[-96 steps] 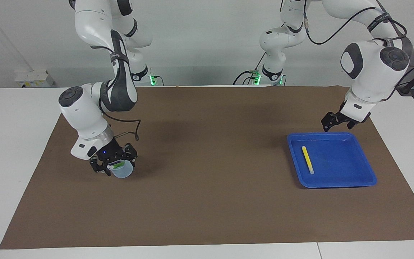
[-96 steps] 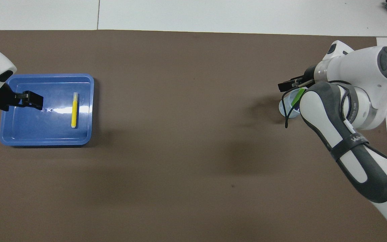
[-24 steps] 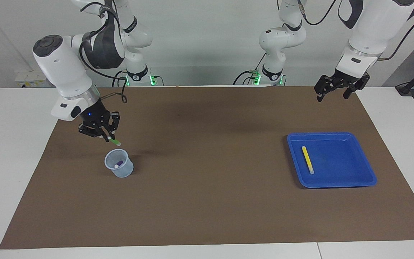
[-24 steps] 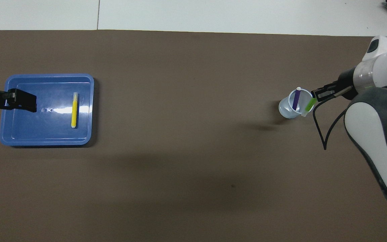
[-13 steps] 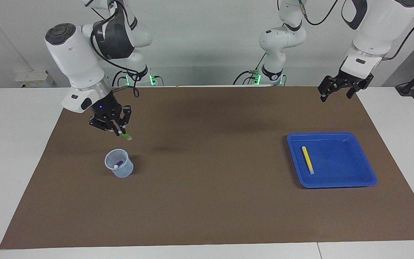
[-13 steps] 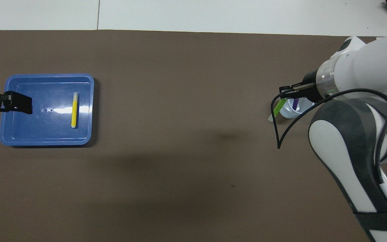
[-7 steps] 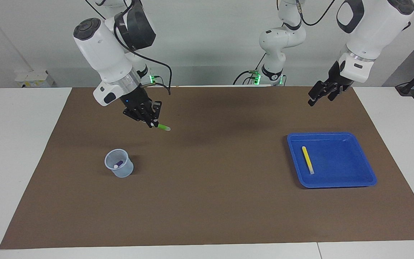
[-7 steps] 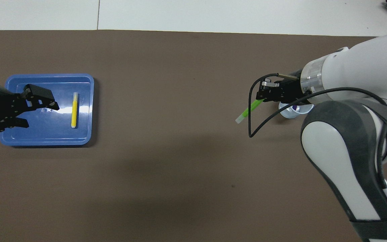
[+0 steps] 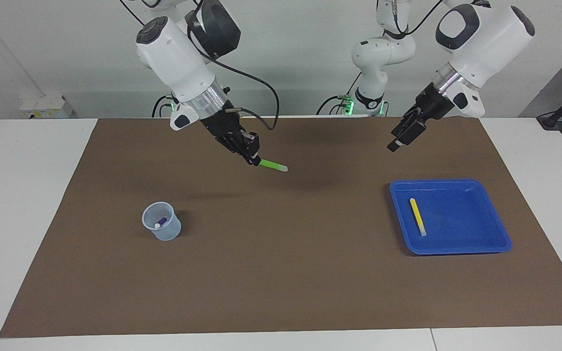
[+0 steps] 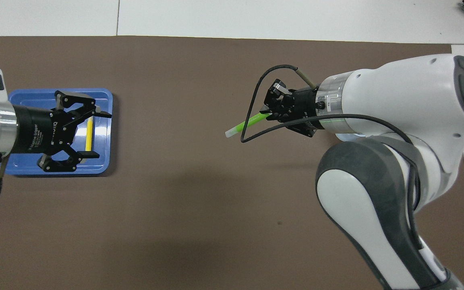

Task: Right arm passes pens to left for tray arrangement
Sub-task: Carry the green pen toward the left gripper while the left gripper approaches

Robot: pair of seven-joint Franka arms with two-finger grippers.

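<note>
One pen is mid-handover, by my reading, and the two arms have yet to meet.

Starting at the right arm's end of the counter (image 9: 27, 195), the cup (image 9: 162, 228) stands on the brown mat (image 9: 281, 273) with the purple pen (image 9: 161, 223) leaning inside it, waiting its turn.

The right pincer (image 9: 251, 159) is up in the air over the middle of the mat, clamped on one end of the green pen (image 9: 272, 165). The rest of the pen sticks out toward the left arm, free end tilted slightly down.

The left pincer (image 10: 97, 135) hangs toward the tray's end, fingers spread wide and empty, well apart from the green pen.

The tray (image 9: 476, 214) sits on the mat at the left arm's end, and the yellow pen (image 9: 418, 217) lies flat in it along the side toward the middle.

Next I'd bring the two pincers together, line the wide fingers across the pen's free end, close them, and only then let the right one go.

Nothing on the mat blocks the path. My one worry is the right arm's black cable (image 10: 256, 86), which loops close around the pen in the overhead view and could foul the left fingers.
</note>
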